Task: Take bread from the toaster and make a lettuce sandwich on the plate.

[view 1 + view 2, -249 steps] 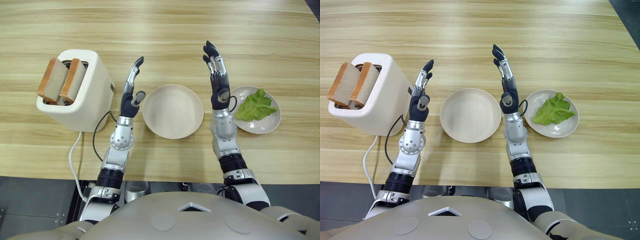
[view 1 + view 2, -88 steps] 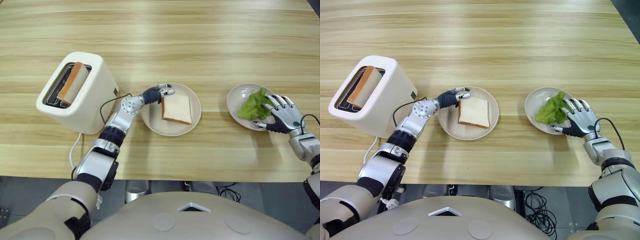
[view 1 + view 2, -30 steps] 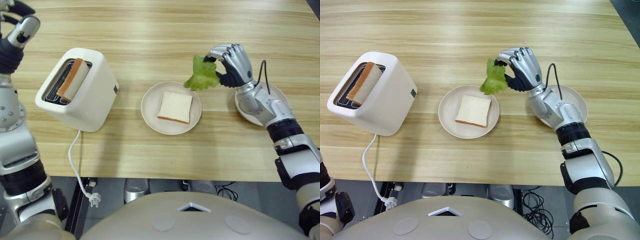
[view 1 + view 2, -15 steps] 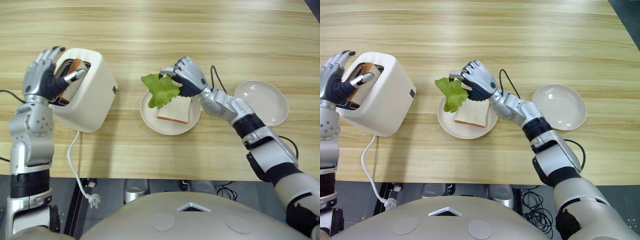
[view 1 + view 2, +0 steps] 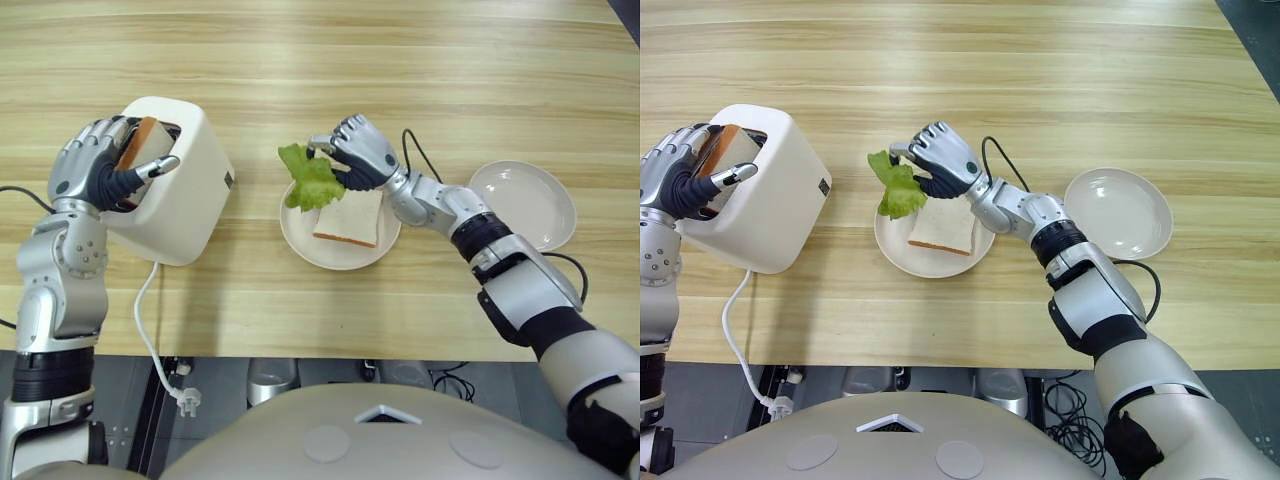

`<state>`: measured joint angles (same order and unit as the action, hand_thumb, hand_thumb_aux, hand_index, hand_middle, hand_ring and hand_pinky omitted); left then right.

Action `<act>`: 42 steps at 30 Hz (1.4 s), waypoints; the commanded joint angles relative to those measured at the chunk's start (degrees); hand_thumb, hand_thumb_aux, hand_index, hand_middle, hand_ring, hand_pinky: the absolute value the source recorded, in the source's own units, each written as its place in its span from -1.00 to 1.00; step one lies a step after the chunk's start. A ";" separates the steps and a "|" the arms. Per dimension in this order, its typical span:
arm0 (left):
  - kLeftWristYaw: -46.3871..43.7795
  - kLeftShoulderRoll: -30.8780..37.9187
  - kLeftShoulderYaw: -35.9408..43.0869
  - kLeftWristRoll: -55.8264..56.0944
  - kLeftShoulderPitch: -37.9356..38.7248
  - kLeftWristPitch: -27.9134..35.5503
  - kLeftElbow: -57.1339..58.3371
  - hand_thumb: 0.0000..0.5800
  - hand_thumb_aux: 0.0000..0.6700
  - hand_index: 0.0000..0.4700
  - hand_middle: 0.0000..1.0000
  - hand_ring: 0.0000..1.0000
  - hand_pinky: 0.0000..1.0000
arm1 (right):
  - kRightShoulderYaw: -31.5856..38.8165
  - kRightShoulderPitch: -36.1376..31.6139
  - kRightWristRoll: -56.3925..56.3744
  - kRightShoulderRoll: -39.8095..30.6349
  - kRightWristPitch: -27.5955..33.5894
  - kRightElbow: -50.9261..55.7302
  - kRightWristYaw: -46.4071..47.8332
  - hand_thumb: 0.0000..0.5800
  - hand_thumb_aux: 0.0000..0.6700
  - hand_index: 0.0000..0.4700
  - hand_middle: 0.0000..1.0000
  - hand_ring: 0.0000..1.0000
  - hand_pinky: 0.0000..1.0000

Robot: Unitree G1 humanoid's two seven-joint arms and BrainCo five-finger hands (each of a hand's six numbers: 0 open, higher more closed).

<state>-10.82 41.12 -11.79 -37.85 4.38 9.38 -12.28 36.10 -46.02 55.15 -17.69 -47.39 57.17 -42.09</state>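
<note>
On the wooden table point(image 5: 420, 60), the right hand point(image 5: 362, 160) is held above the far edge of the plate point(image 5: 340, 256), which sits at the middle of the scene. Its fingers are curled tight and pinch the lettuce point(image 5: 306, 180) by the leaf's right edge. The rest of the leaf hangs out to the left of the fingertips and droops over the plate's far-left rim and toward the far-left corner of the flat slice point(image 5: 352, 218). Whether the leaf already touches that bread I cannot tell. The flat slice lies alone on the plate, a little right of its centre, just near of the hand. Far to the left, the toaster point(image 5: 178, 205) stands with its power cord point(image 5: 148, 318) trailing off the near edge of the table. The upright slice point(image 5: 726, 146) pokes out of the toaster's slot, and the left hand point(image 5: 92, 172) is open around it. The fingers are spread out to the slice's left while the thumb crosses its right side, so the bread sits between them with its top edge showing above the hand. To the right of the plate, well apart from it, a small dish point(image 5: 1118, 214) rests by the right forearm.
</note>
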 commanded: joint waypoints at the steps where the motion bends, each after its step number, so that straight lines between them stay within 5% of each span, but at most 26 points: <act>1: -0.81 0.44 0.40 -0.64 0.85 0.68 -1.16 -1.00 -1.00 -1.00 -1.00 -1.00 -1.00 | 1.62 1.25 0.04 -2.00 0.36 5.82 3.39 1.00 1.00 0.96 1.00 1.00 1.00; 24: 0.45 1.00 -0.10 -0.92 1.73 0.98 -1.71 -1.00 -1.00 -1.00 -1.00 -1.00 -1.00 | 0.90 4.02 -2.34 -9.15 1.29 5.49 11.07 1.00 1.00 0.96 1.00 1.00 1.00; 25: 0.46 1.03 -0.01 -0.97 1.72 0.95 -1.66 -1.00 -1.00 -1.00 -1.00 -1.00 -1.00 | 0.40 4.19 -2.83 -9.40 1.54 4.98 11.21 -1.00 -1.00 -1.00 1.00 1.00 1.00; 26: 0.47 1.07 0.07 -1.02 1.71 0.95 -1.61 -1.00 -1.00 -1.00 -1.00 -1.00 -1.00 | -0.08 4.31 -3.24 -9.74 1.98 4.46 11.20 -1.00 -1.00 -1.00 1.00 1.00 1.00; 27: 0.53 1.10 0.10 -1.13 1.73 1.01 -1.57 -1.00 -1.00 -1.00 -1.00 -1.00 -1.00 | -0.35 4.36 -3.58 -10.18 2.32 3.94 11.42 -1.00 -1.00 -1.00 0.25 0.25 0.25; 28: 0.65 1.21 0.10 -1.45 1.82 1.15 -1.55 -1.00 -1.00 -1.00 -1.00 -1.00 -1.00 | -0.72 4.40 -4.01 -10.66 2.60 3.41 11.69 -1.00 -1.00 -1.00 -0.94 -0.94 -0.94; 41: 1.93 3.13 -2.72 -3.71 2.98 2.69 -0.84 -1.00 -1.00 -1.00 -1.00 -1.00 -1.00 | -8.52 5.76 -8.82 -17.26 4.25 -8.94 11.65 -1.00 -1.00 -1.00 -1.00 -1.00 -1.00; 42: 1.93 3.25 -2.76 -3.76 3.01 2.79 -0.85 -0.68 -0.84 -0.84 -1.00 -1.00 -1.00 | -8.86 6.03 -8.87 -17.39 4.37 -9.62 11.49 -1.00 -1.00 -1.00 -1.00 -1.00 -1.00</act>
<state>-8.83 44.12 -14.29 -40.56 7.15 11.92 -13.68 27.89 -40.90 46.86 -34.67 -43.29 48.96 -31.20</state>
